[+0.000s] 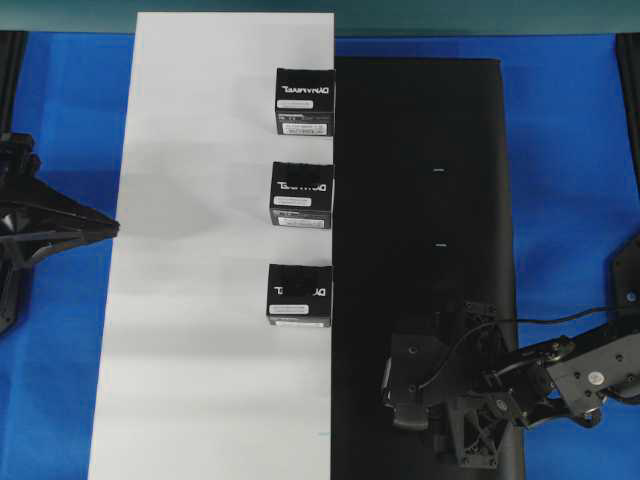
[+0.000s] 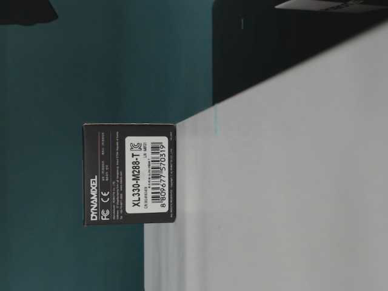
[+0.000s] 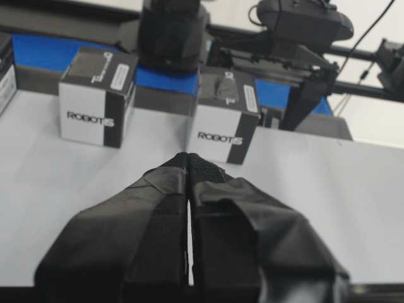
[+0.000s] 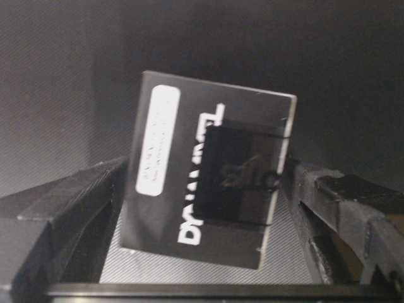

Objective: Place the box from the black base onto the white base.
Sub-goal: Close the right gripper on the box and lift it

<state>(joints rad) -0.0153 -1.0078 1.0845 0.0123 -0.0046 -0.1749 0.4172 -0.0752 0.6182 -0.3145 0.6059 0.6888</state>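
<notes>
The right gripper (image 1: pixel 412 395) hangs low over the near end of the large matte black rectangular sheet (image 1: pixel 420 200), its jaws spread wide with the small black rectangular box with white block lettering and a white label strip (image 4: pixel 208 170) standing between them; in the right wrist view the box sits tilted in the gap, the left finger (image 4: pixel 69 214) just beside its labelled edge and the right finger (image 4: pixel 334 208) just beside the opposite edge, and whether either pad presses the cardboard cannot be told. In the overhead view the box itself is hidden beneath the gripper's dark body. Across from those jaws, on the large plain white rectangular board (image 1: pixel 200 300), three matching black boxes stand in a row along the edge that meets the black sheet: the nearest box (image 1: pixel 299 295), the middle box (image 1: pixel 301 195) and the farthest box (image 1: pixel 305 102). The left gripper (image 1: pixel 105 228) hovers at the outer edge of the white board with its jaws clenched together on nothing, the taped fingertips (image 3: pixel 183 165) pointing toward two of the row's boxes, which stand ahead of them and apart. Board and sheet lie side by side on the blue desk (image 1: pixel 570 150).
</notes>
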